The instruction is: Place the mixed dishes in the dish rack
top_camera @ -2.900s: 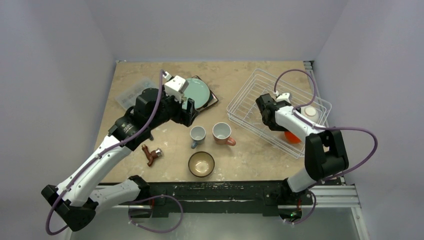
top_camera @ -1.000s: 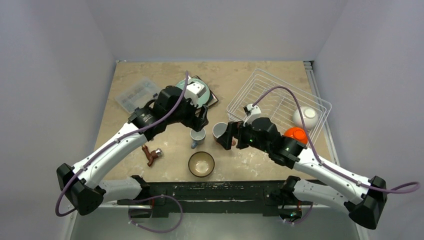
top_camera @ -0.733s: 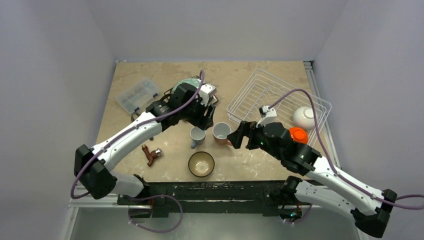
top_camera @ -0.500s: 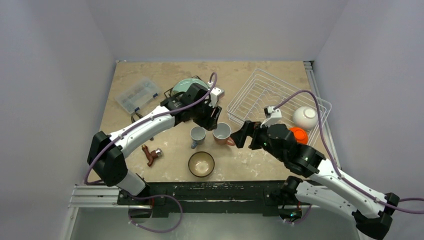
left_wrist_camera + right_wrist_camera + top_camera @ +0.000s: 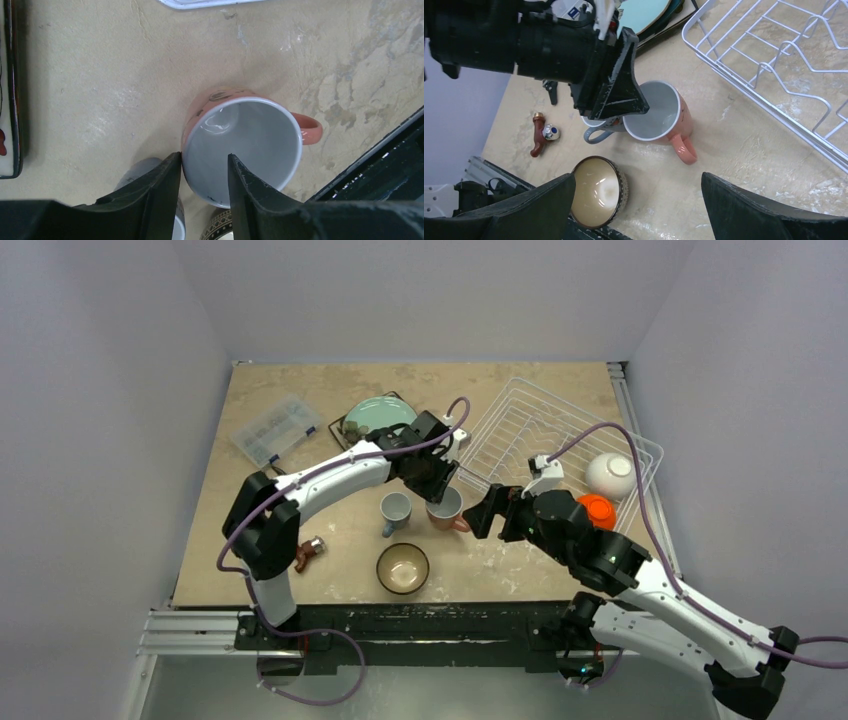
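On surface [image 5: 280,390] left of rack [image 5: 545,425]: left pincer [image 5: 203,157] part-spread astride pink mug [image 5: 260,140] rim, not yet pinching; handle faces wide-spread right pincer [image 5: 639,176].

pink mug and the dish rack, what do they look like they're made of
pink mug: probably glazed ceramic; glossy white inside with a sharp highlight, thick rounded rim, pink outside.
dish rack: looks like metal wire with a smooth white coating; thin bent rods, even colour.

A bowl [image 5: 403,568] sits before the left-hand mug [image 5: 395,508].
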{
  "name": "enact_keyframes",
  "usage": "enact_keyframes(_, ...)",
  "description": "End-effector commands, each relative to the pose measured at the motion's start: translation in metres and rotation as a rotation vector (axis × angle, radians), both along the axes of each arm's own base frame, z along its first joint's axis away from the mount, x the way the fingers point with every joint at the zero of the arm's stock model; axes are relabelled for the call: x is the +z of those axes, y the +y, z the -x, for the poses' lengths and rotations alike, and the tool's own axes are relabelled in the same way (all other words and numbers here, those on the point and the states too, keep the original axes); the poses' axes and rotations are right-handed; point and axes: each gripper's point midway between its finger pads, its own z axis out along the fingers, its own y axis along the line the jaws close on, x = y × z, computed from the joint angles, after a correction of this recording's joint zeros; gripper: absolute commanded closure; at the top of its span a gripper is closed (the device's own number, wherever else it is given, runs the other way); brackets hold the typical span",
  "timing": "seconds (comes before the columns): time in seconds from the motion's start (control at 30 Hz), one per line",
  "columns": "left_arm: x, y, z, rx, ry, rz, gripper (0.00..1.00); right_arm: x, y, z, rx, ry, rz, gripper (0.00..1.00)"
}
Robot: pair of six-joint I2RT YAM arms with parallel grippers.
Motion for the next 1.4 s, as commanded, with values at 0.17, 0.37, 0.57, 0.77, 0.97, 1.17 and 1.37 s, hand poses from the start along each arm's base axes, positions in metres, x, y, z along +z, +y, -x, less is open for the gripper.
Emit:
enact_keyframes(0.17,-0.009,0.0,0.0,0.003,-0.019,-0.106,0.78,-0.005,-0.007,0.001,-0.033,-0.001,-0.022,0.02)
enact_keyframes(0.37,0.021,0.009,-0.004,0.029,-0.132,-0.102,1.0,-0.008,-0.015,0.001,-0.067,0.016,-0.001,0.02)
enact_keyframes(0.57,0.096,0.013,0.001,0.027,-0.338,0.127,1.0,-0.004,-0.025,0.006,-0.1,0.032,-0.015,0.02)
enact_keyframes(0.77,0.167,0.024,0.022,0.048,-0.601,0.498,1.0,0.049,0.006,0.027,0.061,-0.027,-0.33,0.02)
enact_keyframes(0.97,0.222,0.043,0.049,0.029,-0.776,0.742,1.0,0.105,0.055,0.054,0.33,-0.034,-0.648,0.02)
enact_keyframes(1.17,0.248,0.068,0.072,0.042,-0.89,0.885,1.0,0.122,0.095,0.066,0.519,0.058,-0.795,0.02)
enact_keyframes(1.37,0.252,0.076,0.072,0.048,-0.924,0.861,1.0,0.113,0.085,0.04,0.363,0.091,-0.763,0.04)
